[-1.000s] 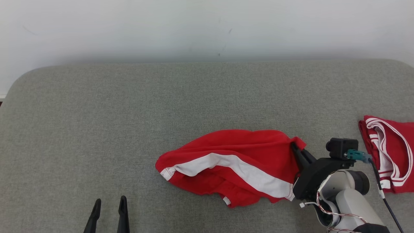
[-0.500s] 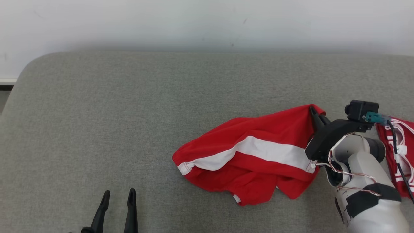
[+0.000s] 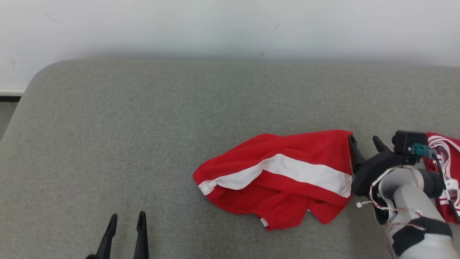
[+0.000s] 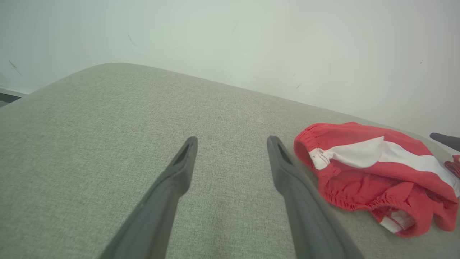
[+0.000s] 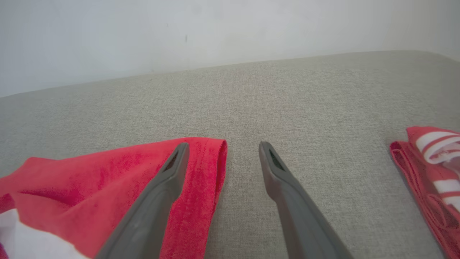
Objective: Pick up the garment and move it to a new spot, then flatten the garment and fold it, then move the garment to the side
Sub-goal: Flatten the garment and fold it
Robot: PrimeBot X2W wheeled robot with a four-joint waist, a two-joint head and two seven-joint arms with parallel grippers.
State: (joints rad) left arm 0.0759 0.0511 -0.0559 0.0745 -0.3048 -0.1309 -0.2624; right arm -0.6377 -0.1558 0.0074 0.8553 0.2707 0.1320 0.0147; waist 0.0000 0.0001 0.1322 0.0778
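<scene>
- We see a red garment (image 3: 276, 180) with a broad white stripe lying crumpled and unfolded on a grey fabric cushion (image 3: 143, 126), with a pale wall (image 3: 230, 25) behind it.
- From the left wrist view, the garment (image 4: 373, 172) shows a gathered elastic hem at its near-left end.
- The right gripper (image 3: 363, 141) sits at the garment's right edge, with its two dark fingers spread wide and gripping nothing.
- In the right wrist view, the right gripper (image 5: 223, 145) has one finger over the garment's (image 5: 90, 180) right corner and the other over bare cushion just right of the garment. We cannot tell whether the first finger touches the cloth.
- The left gripper (image 3: 128, 215) is well apart from the garment, to its left and nearer the robot. Its fingers are spread and hold nothing.
- In its own wrist view, the left gripper (image 4: 233, 139) points over bare cushion, with the garment just to its right.
- A second red and white piece of clothing (image 3: 444, 169) lies to the right of the garment, beyond the right gripper, and looks neatly folded (image 5: 431, 162).
</scene>
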